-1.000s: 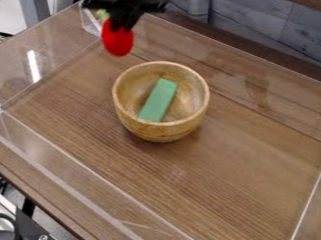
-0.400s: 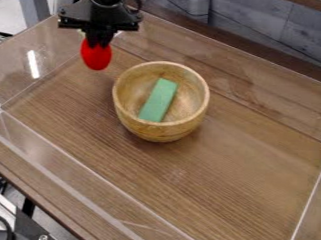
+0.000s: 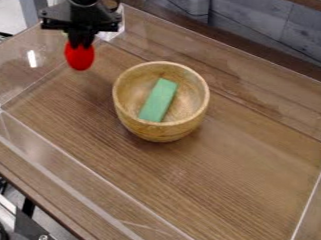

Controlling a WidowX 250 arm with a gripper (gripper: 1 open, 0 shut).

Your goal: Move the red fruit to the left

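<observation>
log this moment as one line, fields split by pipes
jaws: shut on red strawberry | strawberry: left of wooden bowl | bowl: green block inside

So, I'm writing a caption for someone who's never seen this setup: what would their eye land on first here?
Probably the bright red fruit, hanging from the dark claw toward the upper left of the picture. Next comes the round wooden bowl near the middle of the table, with a flat green block lying inside it.
</observation>
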